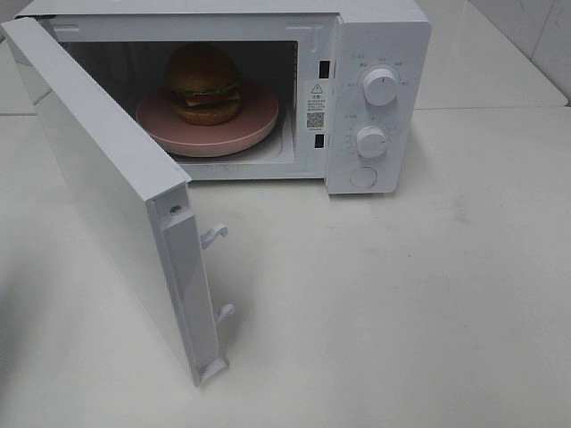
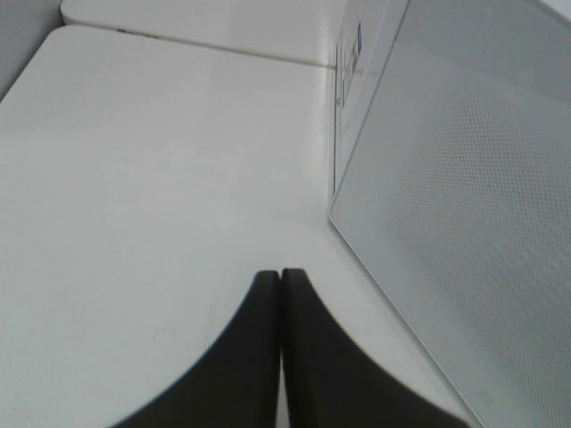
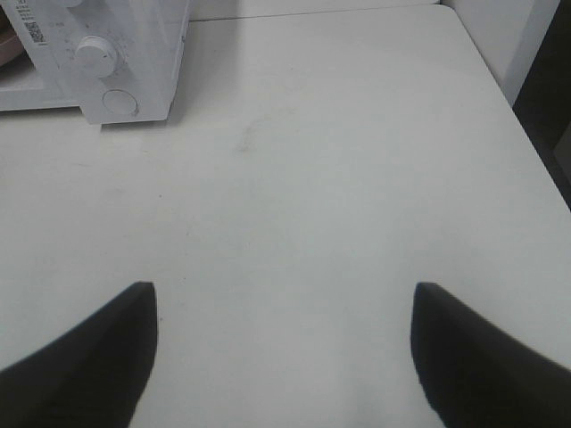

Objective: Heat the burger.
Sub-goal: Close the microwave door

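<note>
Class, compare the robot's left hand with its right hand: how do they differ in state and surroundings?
The left hand is shut tight; the right hand is open wide. The left hand is close beside the microwave door; the right hand has the microwave's knobs farther off. Both are dark, hold nothing, and are above the white table.

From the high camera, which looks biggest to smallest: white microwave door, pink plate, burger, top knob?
open white microwave door
round pink plate
golden-brown burger
top white round knob
The door sits nearest, which exaggerates it.

Kitchen-like setup: a white microwave (image 1: 375,98) on a plain white table (image 1: 401,303), white tiles (image 1: 535,36) beyond.
</note>
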{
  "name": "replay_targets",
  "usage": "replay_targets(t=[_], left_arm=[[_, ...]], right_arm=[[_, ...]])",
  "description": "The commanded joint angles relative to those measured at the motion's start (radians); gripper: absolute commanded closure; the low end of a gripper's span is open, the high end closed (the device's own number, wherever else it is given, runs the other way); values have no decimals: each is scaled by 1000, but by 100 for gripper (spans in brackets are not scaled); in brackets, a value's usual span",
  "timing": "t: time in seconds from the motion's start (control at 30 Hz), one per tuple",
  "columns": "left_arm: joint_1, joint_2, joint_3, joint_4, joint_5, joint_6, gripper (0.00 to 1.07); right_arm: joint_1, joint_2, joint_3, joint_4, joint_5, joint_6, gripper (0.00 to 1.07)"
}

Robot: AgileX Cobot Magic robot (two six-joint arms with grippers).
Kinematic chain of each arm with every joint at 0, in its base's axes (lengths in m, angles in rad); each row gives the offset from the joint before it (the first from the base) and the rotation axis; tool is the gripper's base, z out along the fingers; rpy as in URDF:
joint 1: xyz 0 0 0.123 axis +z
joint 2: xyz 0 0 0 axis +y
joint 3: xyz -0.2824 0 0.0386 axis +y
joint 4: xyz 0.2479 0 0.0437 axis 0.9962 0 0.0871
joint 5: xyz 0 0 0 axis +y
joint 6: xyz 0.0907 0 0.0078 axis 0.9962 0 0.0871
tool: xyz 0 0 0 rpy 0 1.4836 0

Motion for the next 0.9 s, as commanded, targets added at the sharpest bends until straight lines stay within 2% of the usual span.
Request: replay_targets(t=[0.03,0.1,0.13,0.2,0.23,0.4,0.53,0.6,0.63,0.67,0.7,0.73,0.8,0.9], left_arm=[[-52,56,70,5,-255,3,107],[-67,69,83,12,-319,3,107],[-108,100,114,34,-439,2,107],[-129,119,130,50,-501,2,107],[-161,161,153,84,-599,2,107],[-202,269,163,169,-763,-8,107],[-202,338,163,220,-833,-9,107],[-202,391,163,268,-875,-69,107],[-202,391,163,268,-875,-69,107],[-202,421,163,312,-907,-120,107],[-202,437,163,340,-928,-145,107],[-202,437,163,340,-928,-145,107],[-202,486,162,420,-998,-184,107],[-202,534,150,474,-1050,-193,107]], right_arm=[[-8,-26,2,-2,-4,-9,32],[-8,-26,2,-2,-4,-9,32],[-8,-26,2,-2,-4,-9,32],[-8,-26,2,-2,-4,-9,32],[-8,-26,2,-2,-4,-9,32],[-8,-26,2,-2,-4,-9,32],[-8,-26,2,-2,-4,-9,32],[-8,-26,2,-2,-4,-9,32],[-8,-26,2,-2,-4,-9,32],[-8,-26,2,-2,-4,-9,32],[-8,-26,2,-2,-4,-9,32],[-8,-26,2,-2,-4,-9,32],[-8,-26,2,-2,-4,-9,32],[-8,-26,2,-2,-4,-9,32]])
